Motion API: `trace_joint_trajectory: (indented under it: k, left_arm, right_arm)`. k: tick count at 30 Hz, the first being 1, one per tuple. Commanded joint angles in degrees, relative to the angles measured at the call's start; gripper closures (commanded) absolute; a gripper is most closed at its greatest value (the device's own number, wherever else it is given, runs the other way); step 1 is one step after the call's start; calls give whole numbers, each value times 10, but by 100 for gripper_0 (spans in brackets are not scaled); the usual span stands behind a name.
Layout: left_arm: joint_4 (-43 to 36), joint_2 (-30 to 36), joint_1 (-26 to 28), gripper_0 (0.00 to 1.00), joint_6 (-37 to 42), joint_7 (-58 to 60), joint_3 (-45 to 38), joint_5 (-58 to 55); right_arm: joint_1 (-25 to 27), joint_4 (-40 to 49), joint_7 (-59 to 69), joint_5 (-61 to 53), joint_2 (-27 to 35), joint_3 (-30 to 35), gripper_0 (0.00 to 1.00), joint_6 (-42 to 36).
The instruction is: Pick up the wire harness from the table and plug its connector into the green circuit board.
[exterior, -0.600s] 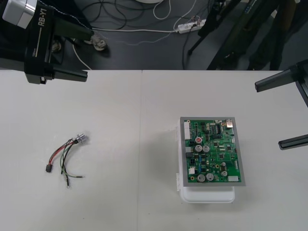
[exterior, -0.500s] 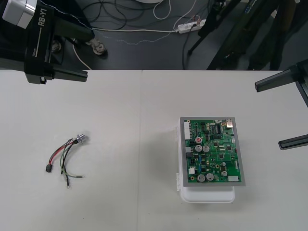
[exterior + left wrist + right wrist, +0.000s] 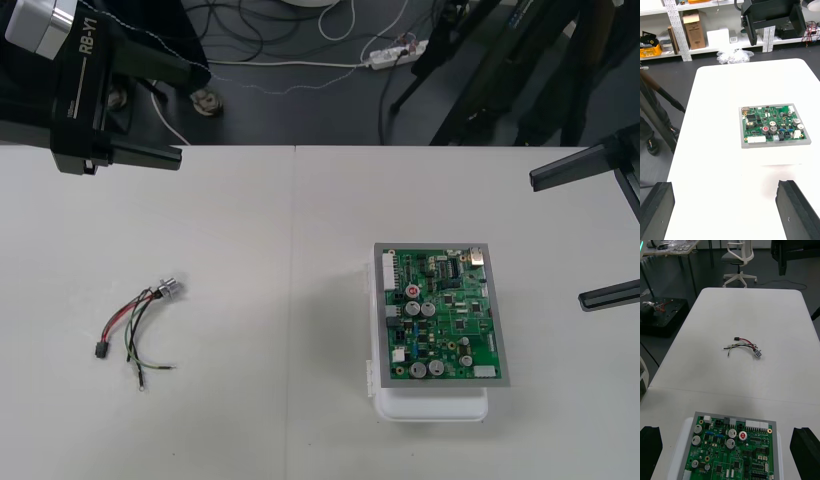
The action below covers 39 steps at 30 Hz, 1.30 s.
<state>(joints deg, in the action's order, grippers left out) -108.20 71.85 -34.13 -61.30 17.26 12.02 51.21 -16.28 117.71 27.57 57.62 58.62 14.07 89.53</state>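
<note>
Awaiting pickup, wire harness [image 3: 138,328] loose on the table's [image 3: 290,430] left half; left gripper [image 3: 160,110], right gripper [image 3: 600,230] parked, fingers apart; requiring left's descent onto wires.

base [image 3: 430,405] mostly hidden, plug [image 3: 100,350] perhaps too small

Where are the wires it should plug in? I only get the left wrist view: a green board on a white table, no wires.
Observer: The harness lies flat on the table, well off to the robot's left of the board.
Operator: Is anything holding it?
Observer: No. The left gripper hangs open over the table's far left edge, apart from it.
Operator: Which end goes into the board?
Observer: The small black plug. It rests on the bare table, at the end opposite the round metal socket.
</note>
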Motion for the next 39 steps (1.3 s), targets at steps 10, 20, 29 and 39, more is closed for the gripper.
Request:
trace_joint_trajectory:
  k: [10, 20, 29, 39]
  left_arm:
    - [-12, -5, -21, 20, 25, -6, -13, -1]
    - [-12, -5, -21, 20, 25, -6, -13, -1]
    - [-12, -5, -21, 20, 25, -6, -13, -1]
    - [-12, -5, -21, 20, 25, -6, -13, -1]
  right_arm:
    - [5, -1, -21, -8, -2, 20, 0, 4]
    - [32, -5, -22, -8, -33, 6, 0, 5]
    - [34, -10, -22, -13, -46, 21, 0, -13]
    - [47, -80, -26, -85, -46, 22, 0, -23]
